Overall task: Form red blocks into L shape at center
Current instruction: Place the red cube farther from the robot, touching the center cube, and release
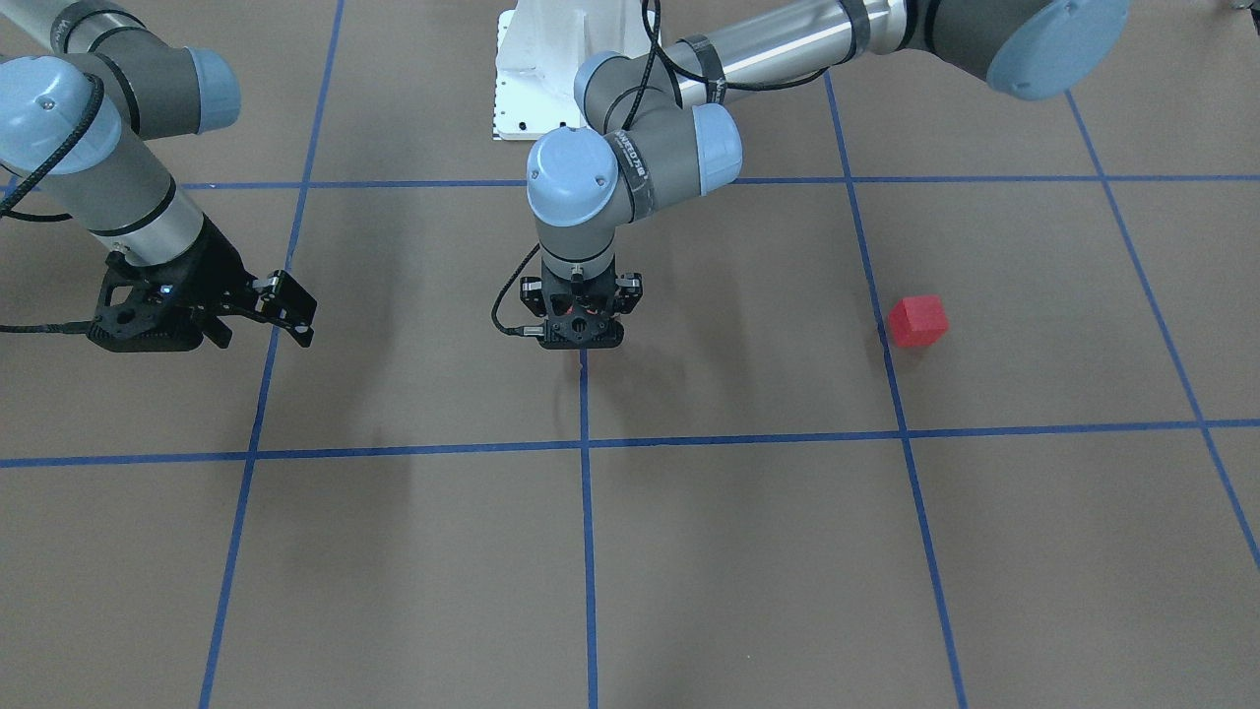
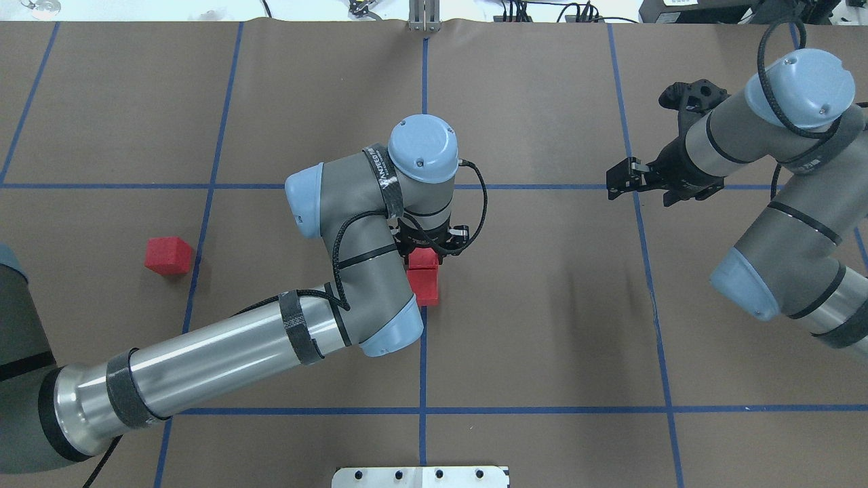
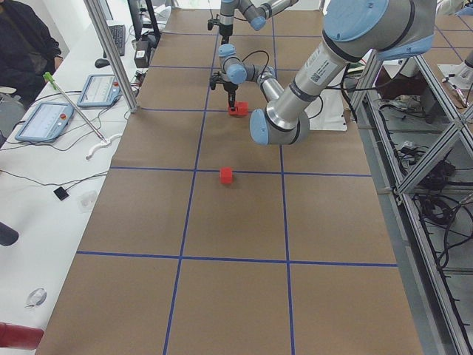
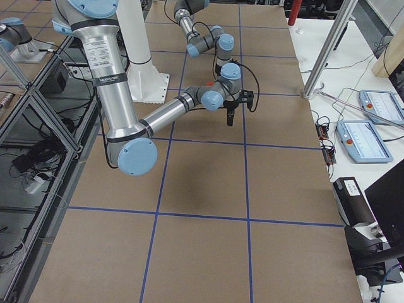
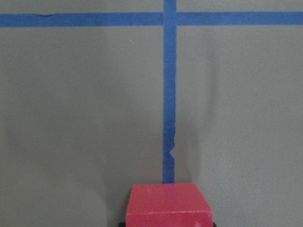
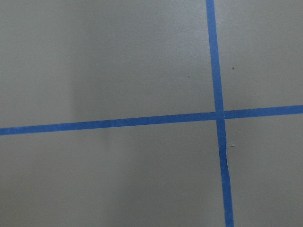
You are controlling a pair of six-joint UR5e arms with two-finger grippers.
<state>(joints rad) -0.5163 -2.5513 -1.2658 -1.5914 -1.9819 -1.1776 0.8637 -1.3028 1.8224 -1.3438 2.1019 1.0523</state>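
— What is your left gripper (image 1: 581,340) doing?
— I am holding it over the center (image 2: 488,271), pointing straight down; its jaws are standing narrowed to one cube's width, pressing the sides of the first red block (image 5: 166,205); whether that cube is resting on the table I cannot tell.
— And the others?
— The second red block (image 2: 426,290) is lying right against the first, on the blue line (image 5: 169,94); the third red block (image 2: 168,255) is sitting well apart on my left, just beside another blue line; my right gripper (image 1: 295,313) is hanging spread wide, gripping nothing.
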